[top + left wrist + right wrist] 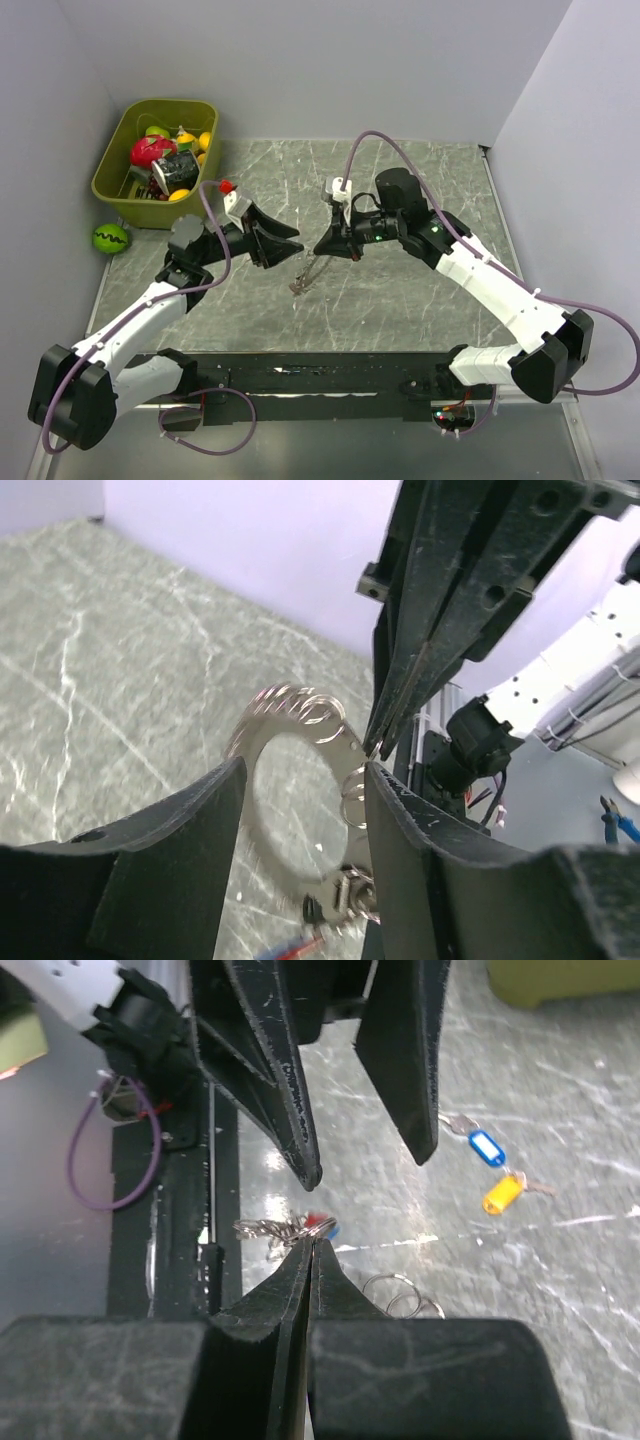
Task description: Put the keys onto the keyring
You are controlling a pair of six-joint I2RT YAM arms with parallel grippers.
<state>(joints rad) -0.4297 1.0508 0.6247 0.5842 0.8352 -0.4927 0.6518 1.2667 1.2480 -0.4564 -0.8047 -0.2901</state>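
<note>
The keyring (262, 712), a silvery coiled loop, hangs in the air, and my right gripper (313, 1244) is shut on its edge. A red-and-blue piece (290, 945) dangles below it. My left gripper (305, 770) is open, one finger on each side of the loop, with the right-hand finger close against the coils. From above, both grippers meet mid-table, left gripper (287, 244) facing right gripper (320, 249), and the keyring (301, 284) hangs well above the table. Two keys lie flat on the marble, one with a blue tag (487, 1146) and one with a yellow tag (502, 1193).
A green bin (108, 172) full of toys stands at the back left, with a green ball (110, 238) beside it off the table's edge. Small rings (400, 1295) on the keyring hang in the air at my right gripper's tips. A black rail (300, 375) runs along the near edge.
</note>
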